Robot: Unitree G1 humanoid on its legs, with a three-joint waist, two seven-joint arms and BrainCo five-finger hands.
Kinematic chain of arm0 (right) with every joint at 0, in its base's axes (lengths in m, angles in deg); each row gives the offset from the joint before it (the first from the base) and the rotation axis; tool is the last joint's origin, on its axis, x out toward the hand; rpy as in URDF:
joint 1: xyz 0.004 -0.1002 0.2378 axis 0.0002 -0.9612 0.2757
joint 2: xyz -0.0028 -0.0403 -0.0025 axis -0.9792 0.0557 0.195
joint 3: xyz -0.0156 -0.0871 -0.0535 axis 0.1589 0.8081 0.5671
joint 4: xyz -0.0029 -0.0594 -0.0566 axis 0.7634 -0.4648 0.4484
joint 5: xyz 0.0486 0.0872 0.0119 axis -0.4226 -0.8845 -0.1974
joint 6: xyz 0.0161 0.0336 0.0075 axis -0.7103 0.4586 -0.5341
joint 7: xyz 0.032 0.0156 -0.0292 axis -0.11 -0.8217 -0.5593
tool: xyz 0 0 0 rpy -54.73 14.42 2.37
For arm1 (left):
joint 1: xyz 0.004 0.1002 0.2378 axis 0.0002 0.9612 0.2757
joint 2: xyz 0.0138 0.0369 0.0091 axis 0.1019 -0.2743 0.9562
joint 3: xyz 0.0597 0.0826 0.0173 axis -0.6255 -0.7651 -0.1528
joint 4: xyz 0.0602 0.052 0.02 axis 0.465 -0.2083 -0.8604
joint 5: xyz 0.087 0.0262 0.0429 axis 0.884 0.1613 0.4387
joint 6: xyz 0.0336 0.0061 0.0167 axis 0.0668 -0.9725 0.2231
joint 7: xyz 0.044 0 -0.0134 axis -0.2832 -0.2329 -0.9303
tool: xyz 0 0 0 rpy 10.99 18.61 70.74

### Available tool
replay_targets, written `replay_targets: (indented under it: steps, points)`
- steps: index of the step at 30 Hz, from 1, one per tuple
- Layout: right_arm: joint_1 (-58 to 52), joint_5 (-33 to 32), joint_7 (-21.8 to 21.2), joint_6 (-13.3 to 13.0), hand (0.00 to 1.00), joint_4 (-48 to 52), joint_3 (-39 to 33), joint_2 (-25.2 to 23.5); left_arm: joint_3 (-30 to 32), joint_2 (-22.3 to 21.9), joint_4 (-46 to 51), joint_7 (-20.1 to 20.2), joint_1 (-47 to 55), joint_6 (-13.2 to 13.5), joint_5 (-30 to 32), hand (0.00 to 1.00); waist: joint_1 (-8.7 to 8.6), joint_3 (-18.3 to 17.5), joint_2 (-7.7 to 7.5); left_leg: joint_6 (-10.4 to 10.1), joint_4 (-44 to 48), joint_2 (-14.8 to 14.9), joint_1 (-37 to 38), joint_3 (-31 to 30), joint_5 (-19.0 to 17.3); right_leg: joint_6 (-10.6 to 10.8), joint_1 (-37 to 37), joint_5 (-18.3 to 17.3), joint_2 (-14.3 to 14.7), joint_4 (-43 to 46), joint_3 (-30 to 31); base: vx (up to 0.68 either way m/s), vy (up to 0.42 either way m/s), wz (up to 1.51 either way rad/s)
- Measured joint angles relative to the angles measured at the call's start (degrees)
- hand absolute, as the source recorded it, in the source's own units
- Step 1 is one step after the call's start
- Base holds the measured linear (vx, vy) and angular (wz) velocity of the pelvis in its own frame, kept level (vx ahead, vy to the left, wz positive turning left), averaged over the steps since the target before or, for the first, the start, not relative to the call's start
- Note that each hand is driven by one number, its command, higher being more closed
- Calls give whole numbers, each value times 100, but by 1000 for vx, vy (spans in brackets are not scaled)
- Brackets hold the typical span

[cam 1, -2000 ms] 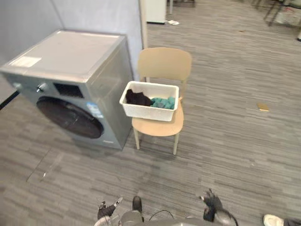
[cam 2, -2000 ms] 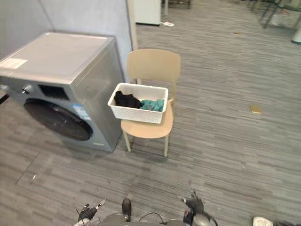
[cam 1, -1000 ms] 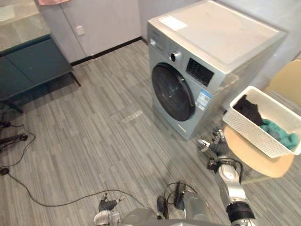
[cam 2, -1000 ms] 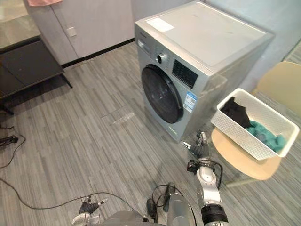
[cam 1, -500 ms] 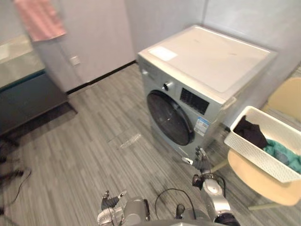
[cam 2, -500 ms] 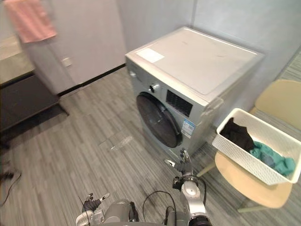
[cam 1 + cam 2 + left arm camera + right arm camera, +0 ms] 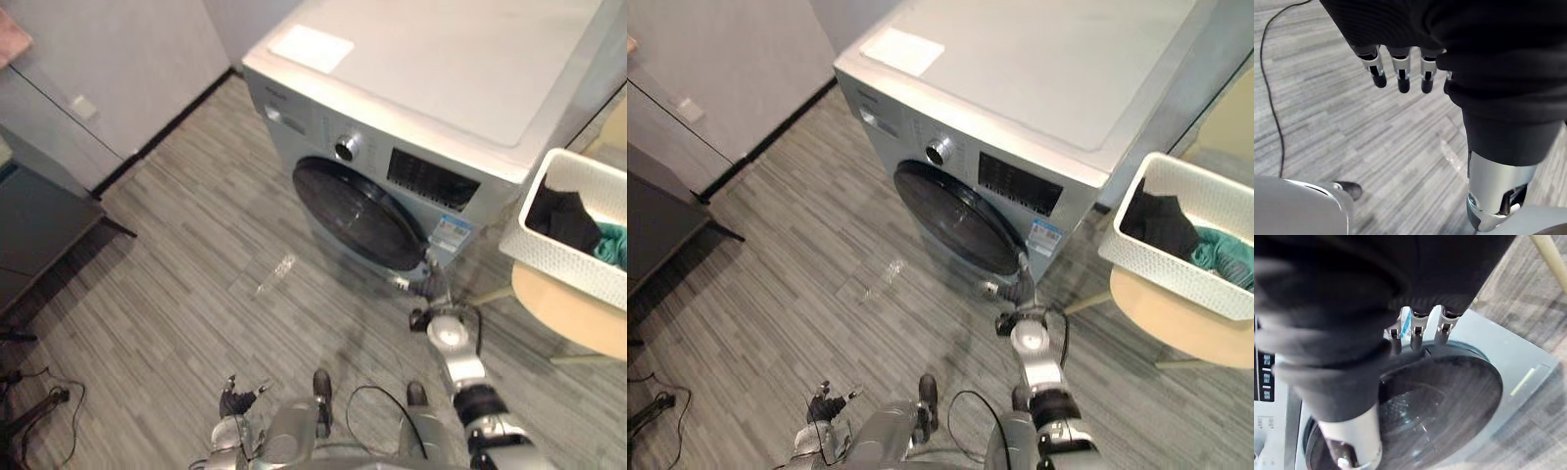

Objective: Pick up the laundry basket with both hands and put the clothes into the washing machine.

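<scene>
Left eye view: one grey washing machine (image 7: 441,108) stands against the wall, with one round dark door (image 7: 358,211) on its front, one dial (image 7: 345,149) above the door and one white label (image 7: 312,48) on its top. Just beside the machine, on its right, one white laundry basket (image 7: 549,253) sits on the seat of one tan chair (image 7: 568,311). Two clothes lie in the basket, one black (image 7: 563,220) and one teal (image 7: 610,245), side by side and touching. Neither hand is on the basket.

The right hand (image 7: 1020,290) is stretched out low towards the lower right of the door. In the right wrist view its fingers (image 7: 1416,333) are straight and held close together at the door's rim; whether they touch it cannot be told.

The left hand (image 7: 235,402) hangs low over the grey plank floor (image 7: 176,255), well apart from machine and basket. In the left wrist view its fingers (image 7: 1400,73) are straight and relaxed, holding nothing.
</scene>
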Motion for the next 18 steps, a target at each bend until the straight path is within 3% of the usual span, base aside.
replay_targets:
  steps: [7, 12, 18]
  points:
    - [885, 98, 386, 62, 0, 56, -172, 427, -82, -57, 62, -2, -275, 84, -160, 0, 22, 474, 3, -19, -393, -2, -267, -16, 378, -40, -427, 191, 2, -24, -6, -79, -20, 0]
    - [905, 692, 775, 416, 0, 436, -302, 408, -67, -128, 84, -29, -349, 82, -365, 0, 142, 489, 16, -26, -620, 13, -333, -13, 566, -64, -572, 286, 25, -70, -19, -43, -24, 0]
    - [1130, 692, 841, 502, 0, 629, -537, 415, -18, -227, 302, -44, -358, 96, -506, 0, 158, 491, 15, -48, -791, 6, -353, -43, 685, -63, -631, 319, 23, -89, -73, -28, -19, 5]
